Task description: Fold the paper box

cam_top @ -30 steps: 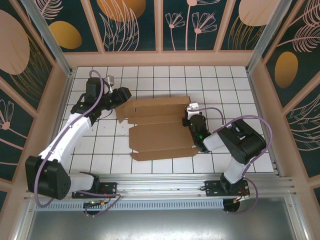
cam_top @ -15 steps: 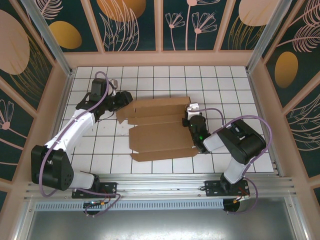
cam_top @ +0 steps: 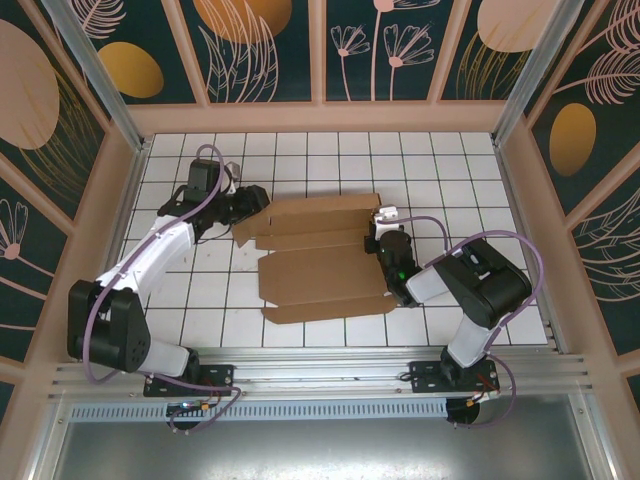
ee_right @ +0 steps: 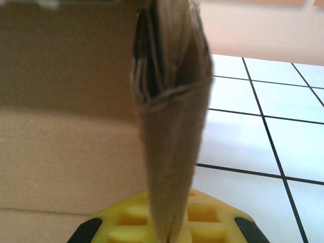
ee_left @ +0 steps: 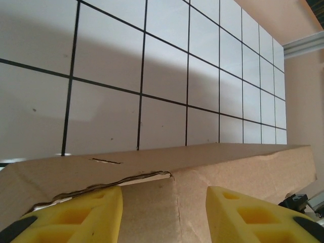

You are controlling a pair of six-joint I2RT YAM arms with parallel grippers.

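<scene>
Left jaws stand wide, their yellow fingers [ee_left: 76,212] parted, with the lifted left edge of the paper box [cam_top: 315,260] lying across the gap between them; whether they touch it I cannot tell. Right jaws are closed on a folded flap at the sheet's right edge, and the cardboard stands upright, pinched between the yellow pads [ee_right: 121,228]. The paper box is a partly folded brown die-cut sheet spread in the middle of the desk [cam_top: 330,155], between the two arms, with its long panels running left to right. The desk top is white tile crossed by thin dark grid lines and closed in by a low pale wood rim [cam_top: 320,118]. Dark teal wall panels [cam_top: 270,50] with peach leaf and flower prints rise behind and to both sides. An aluminium rail [cam_top: 320,365] runs along the near edge and carries the arm bases.
</scene>
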